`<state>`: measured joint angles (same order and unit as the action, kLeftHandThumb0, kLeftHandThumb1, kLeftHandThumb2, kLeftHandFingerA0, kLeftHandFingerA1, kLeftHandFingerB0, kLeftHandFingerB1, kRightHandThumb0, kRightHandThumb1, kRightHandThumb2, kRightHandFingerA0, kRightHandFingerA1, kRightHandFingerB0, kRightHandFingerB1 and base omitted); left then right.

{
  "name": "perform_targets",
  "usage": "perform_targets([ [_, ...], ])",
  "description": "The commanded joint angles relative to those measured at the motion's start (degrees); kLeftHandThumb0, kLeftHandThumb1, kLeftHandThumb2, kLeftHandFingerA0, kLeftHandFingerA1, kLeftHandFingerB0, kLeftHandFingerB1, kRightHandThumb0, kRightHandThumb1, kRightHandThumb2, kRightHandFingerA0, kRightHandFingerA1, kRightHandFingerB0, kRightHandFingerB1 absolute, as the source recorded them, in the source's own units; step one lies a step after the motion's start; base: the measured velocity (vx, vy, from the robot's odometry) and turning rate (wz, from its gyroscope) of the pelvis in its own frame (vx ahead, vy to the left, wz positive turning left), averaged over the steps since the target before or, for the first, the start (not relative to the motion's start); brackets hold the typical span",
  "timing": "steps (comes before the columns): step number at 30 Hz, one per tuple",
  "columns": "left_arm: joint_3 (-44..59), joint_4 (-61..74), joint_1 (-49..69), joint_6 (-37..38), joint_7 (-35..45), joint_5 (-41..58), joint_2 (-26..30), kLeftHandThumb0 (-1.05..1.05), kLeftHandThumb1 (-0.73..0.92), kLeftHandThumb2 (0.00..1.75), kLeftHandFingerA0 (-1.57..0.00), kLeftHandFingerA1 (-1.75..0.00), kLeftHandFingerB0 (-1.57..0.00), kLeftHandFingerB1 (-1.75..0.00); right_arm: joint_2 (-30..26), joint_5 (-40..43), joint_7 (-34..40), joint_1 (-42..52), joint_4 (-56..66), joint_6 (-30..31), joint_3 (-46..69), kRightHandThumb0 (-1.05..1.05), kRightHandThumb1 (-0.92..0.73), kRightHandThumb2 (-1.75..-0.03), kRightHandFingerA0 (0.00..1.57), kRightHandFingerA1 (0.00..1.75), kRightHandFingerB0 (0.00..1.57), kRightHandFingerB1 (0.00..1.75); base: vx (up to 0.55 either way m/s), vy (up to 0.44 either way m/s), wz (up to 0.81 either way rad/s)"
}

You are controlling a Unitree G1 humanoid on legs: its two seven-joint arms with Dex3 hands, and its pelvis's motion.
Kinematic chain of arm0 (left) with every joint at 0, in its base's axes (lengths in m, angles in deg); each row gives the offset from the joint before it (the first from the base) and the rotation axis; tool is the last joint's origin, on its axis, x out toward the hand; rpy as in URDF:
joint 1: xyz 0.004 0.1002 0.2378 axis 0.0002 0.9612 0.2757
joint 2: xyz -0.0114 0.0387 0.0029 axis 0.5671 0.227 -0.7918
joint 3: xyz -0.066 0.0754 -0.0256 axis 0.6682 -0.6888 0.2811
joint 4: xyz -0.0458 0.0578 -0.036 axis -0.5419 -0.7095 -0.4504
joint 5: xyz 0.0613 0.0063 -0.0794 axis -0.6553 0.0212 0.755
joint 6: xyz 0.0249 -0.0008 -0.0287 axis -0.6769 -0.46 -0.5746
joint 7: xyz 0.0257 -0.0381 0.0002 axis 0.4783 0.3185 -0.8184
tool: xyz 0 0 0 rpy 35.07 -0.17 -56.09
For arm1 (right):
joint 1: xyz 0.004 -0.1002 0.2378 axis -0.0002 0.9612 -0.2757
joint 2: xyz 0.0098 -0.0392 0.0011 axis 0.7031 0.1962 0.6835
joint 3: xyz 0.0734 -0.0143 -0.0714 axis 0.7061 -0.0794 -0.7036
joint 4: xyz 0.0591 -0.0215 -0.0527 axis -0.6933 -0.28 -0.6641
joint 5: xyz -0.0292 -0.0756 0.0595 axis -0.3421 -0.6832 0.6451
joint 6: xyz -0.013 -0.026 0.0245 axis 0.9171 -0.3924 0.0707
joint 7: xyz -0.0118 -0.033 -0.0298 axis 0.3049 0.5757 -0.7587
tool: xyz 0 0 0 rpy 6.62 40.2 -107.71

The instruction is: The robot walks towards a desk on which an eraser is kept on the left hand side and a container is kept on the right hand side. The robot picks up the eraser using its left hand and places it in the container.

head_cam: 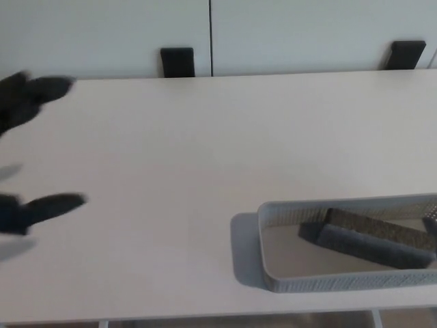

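Observation:
A dark grey eraser [372,237] lies slantwise inside the pale mesh container [270,270] at the desk's right front. My left hand [31,150] shows only at the far left edge, blurred, with its black fingers [41,87] spread apart and nothing between them. It is far to the left of the container. My right hand does not show.
The white desk [205,143] spans the view, its front edge near the bottom. Two black brackets [177,61] stand behind the desk against the light wall. The container runs past the right edge of the picture.

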<state>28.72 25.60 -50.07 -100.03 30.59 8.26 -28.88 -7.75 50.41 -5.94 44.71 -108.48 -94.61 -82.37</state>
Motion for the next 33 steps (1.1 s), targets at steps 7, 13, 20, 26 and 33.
perform_targets([
  [7, 46.9, -18.1, 25.0, 6.5, 61.4, 52.8, 13.8, -0.69, 0.35, 0.7, -0.08, -0.48, -0.16, -0.41, -3.0, 4.2, -4.7, 10.0, -1.8, -3.1, 4.5, -0.5, -0.37, -0.76, 0.45, 0.66, 0.37, 0.57, 0.0, 0.0, 0.0],
  [13, 44.0, -24.8, 34.5, 8.7, 61.8, 64.0, 19.0, -0.78, 0.37, 0.82, -0.22, -0.46, -0.38, -0.45, -2.9, 3.3, -3.7, 9.3, -1.6, -2.6, 3.7, -0.54, -0.37, -0.77, 0.45, 0.66, 0.38, 0.57, 0.0, 0.0, 0.0],
  [20, 34.4, -41.5, 39.9, 13.6, 61.8, 60.2, 25.2, -0.72, 0.35, 0.67, -0.26, -0.54, -0.23, -0.44, -3.8, 3.6, -4.5, 8.2, -0.8, -2.2, 4.0, -0.49, -0.5, -0.55, 0.43, 0.59, 0.41, 0.48, 0.0, 0.0, 0.0],
  [26, 25.1, -72.2, 32.7, 13.8, 61.8, 43.8, 30.1, -0.32, 0.15, 0.79, -0.16, -0.58, -0.06, -0.51, -3.5, 4.1, -4.3, 7.6, -0.1, -1.7, 4.5, -0.52, -0.37, -0.77, 0.45, 0.65, 0.38, 0.57, 0.0, 0.0, 0.0],
  [33, 20.0, -89.9, 26.0, 21.6, 57.5, 24.1, 27.3, -0.33, 0.4, 0.93, -0.06, -0.53, 0.0, -0.49, -3.5, 4.1, -4.6, 7.4, 1.0, -2.1, 4.4, -0.52, -0.36, -0.78, 0.45, 0.67, 0.4, 0.59, 0.0, 0.0, 0.0],
])
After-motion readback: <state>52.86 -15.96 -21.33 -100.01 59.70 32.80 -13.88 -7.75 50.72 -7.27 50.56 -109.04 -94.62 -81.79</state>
